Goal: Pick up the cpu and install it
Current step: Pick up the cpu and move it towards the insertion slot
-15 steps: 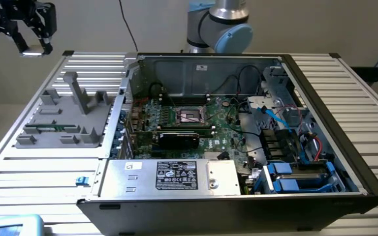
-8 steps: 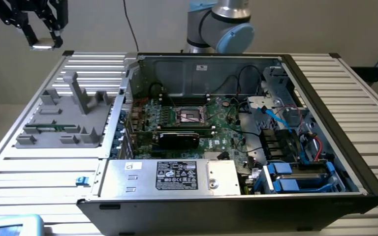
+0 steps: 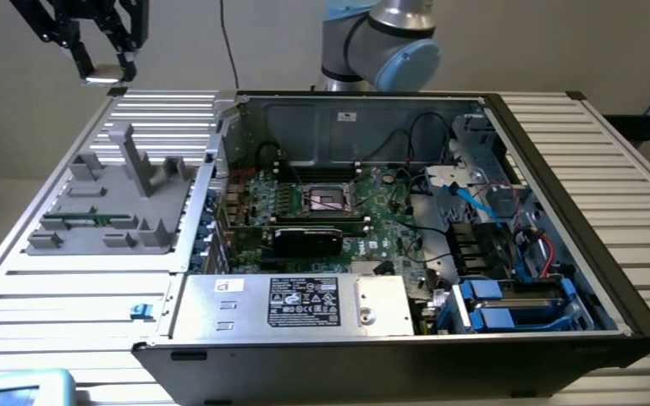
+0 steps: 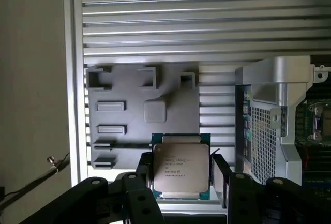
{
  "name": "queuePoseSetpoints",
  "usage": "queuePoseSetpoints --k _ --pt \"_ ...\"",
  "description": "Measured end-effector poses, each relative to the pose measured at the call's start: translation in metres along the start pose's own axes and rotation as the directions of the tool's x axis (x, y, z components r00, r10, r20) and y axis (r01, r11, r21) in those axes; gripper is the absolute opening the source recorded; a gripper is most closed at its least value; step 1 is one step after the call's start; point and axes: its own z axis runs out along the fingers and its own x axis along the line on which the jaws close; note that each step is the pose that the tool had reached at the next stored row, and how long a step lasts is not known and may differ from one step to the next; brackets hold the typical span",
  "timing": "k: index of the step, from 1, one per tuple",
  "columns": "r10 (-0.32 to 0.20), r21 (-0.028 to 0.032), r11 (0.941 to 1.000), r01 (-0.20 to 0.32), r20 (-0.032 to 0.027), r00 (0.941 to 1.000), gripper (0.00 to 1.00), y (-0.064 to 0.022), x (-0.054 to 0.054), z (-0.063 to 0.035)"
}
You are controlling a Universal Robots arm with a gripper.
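While claw [image 4: 182, 178] grips cpu [image 4: 180, 168] by edges, both hang above gray fixture [image 4: 121, 123].

The cpu [image 4: 181, 168] held in the gripper [image 4: 181, 176] over a grey parts tray [image 4: 135, 113].
Black fingers [image 4: 144, 171] clamp two opposite edges of the chip, its printed metal lid facing the camera. The tray rests on a slatted table [image 4: 196, 22], just beside an open computer case [image 4: 273, 111].

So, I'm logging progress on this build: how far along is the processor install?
Done: the processor chip is picked up, clamped in the gripper high above the table. In hand: it hangs clear of both the grey tray and the computer case. Left: the socket inside the case looks unfilled, so the chip is not yet installed.
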Motion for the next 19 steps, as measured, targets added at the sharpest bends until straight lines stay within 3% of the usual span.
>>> queuePoseSetpoints --k 19 --pt "0.0 0.0 1.0 0.0 0.0001 1.0 0.56 0.0023 -0.085 -0.0046"
